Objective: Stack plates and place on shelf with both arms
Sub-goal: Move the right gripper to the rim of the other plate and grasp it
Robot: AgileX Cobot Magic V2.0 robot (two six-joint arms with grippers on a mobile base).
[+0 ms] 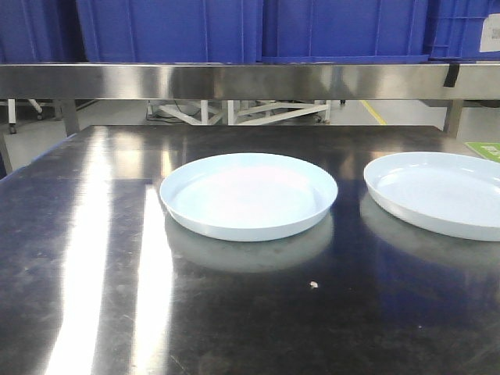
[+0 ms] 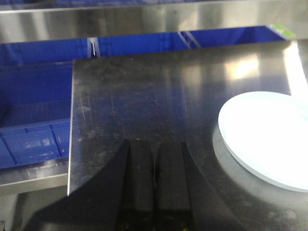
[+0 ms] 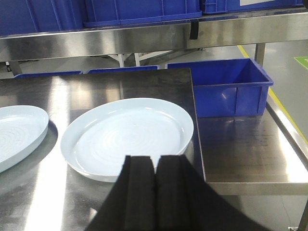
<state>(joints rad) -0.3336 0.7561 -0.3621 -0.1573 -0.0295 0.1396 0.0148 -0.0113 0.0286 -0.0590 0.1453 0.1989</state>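
Left end effector (image 2: 154,144) and right end effector (image 3: 155,161) both clenched, empty. 2 plates (image 1: 248,195) on tabletop (image 1: 94,258), apart, unstacked; second plate (image 1: 437,191) at right. Shelf (image 1: 234,80) behind them, probably 4 blue crates (image 1: 172,27) on it, cropped.

The dark steel tabletop (image 1: 86,258) bears a centre plate (image 1: 248,195) and a right plate (image 1: 437,191) (apart, both flat).

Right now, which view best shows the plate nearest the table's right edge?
The right wrist view: that plate sits almost whole, only its near rim behind the fingers. The front view crops it at the frame edge. The left wrist view likely shows the other plate.
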